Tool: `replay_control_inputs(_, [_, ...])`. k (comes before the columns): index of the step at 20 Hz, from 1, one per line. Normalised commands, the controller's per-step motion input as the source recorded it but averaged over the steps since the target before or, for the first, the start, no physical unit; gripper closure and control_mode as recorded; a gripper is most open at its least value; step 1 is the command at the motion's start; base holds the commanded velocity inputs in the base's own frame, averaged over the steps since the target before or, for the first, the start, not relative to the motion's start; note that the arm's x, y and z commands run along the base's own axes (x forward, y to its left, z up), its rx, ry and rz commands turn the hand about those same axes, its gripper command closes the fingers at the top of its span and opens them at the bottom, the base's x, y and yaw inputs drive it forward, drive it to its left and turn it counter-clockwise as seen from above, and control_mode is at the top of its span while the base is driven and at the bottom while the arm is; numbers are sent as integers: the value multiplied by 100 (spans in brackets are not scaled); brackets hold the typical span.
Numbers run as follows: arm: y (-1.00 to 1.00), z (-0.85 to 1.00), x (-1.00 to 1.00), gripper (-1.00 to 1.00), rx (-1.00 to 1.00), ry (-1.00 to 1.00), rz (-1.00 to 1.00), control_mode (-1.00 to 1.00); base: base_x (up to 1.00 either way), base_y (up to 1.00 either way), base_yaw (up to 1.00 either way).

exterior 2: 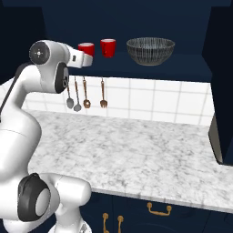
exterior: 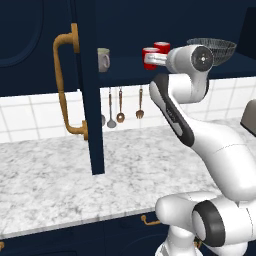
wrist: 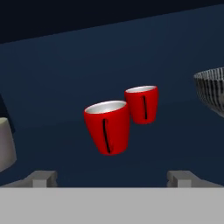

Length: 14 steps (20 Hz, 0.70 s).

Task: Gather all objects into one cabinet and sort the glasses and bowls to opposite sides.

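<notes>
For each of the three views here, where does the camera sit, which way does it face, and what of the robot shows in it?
Left base view: behind the arm to its left, facing the open cabinet over the counter; the arm rises at lower right.
Right base view: behind to its right, facing the same shelf; the arm rises at left.
Hand view: on the hand, facing into the shelf; the open gripper shows its fingertips at the bottom.
Shared by all three: two red cups and the bowl.
</notes>
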Motion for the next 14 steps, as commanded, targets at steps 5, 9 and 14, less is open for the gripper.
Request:
replay_control_inputs(5, [3, 0, 5, -100, 0, 0, 0, -100, 0, 0, 0])
replay_control_inputs(9, [2, 0, 23, -100, 0, 0, 0, -100, 0, 0, 0])
replay_control_inputs(14, [0, 0, 35, -100, 0, 0, 0, -100, 0, 0, 0])
